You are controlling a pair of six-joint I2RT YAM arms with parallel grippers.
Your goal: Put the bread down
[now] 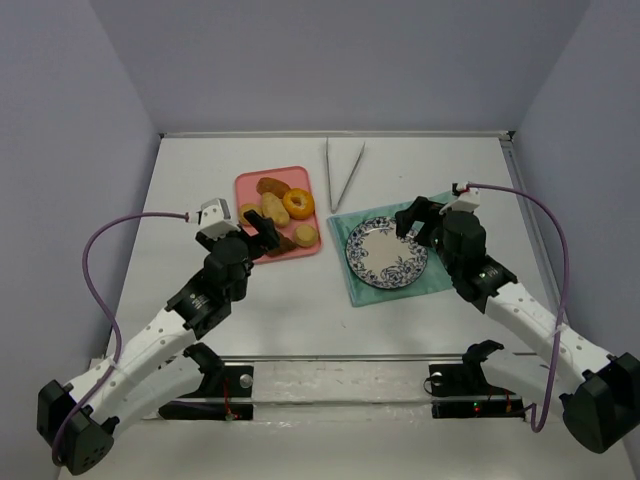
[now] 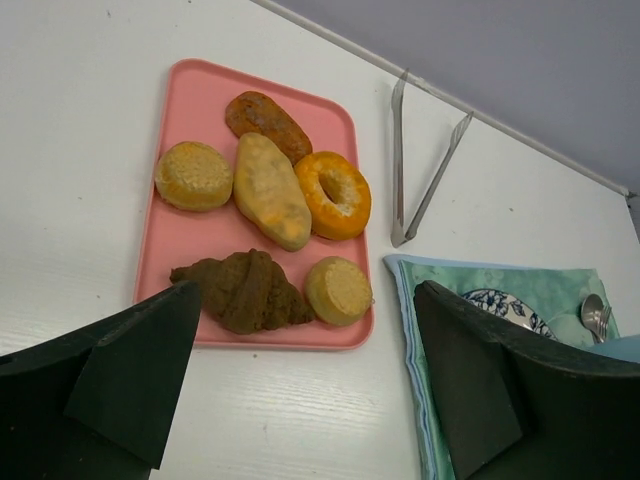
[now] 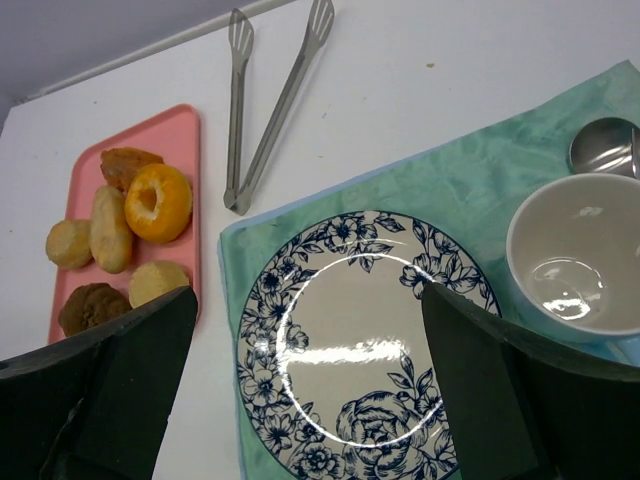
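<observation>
A pink tray (image 2: 190,235) holds several breads: a brown croissant (image 2: 240,290), a round bun (image 2: 338,290), a long roll (image 2: 270,190), a donut (image 2: 334,193), a scone (image 2: 192,175) and a dark pastry (image 2: 268,122). The tray also shows in the top view (image 1: 250,185). My left gripper (image 1: 262,232) is open and empty, just in front of the tray's near edge. A blue floral plate (image 3: 350,350) lies bare on a green cloth (image 3: 450,190). My right gripper (image 1: 412,222) is open and empty, above the plate's right side (image 1: 386,253).
Metal tongs (image 1: 343,168) lie behind the cloth, just right of the tray. A white cup (image 3: 580,255) and a spoon (image 3: 603,146) sit on the cloth right of the plate. Walls enclose the table on three sides.
</observation>
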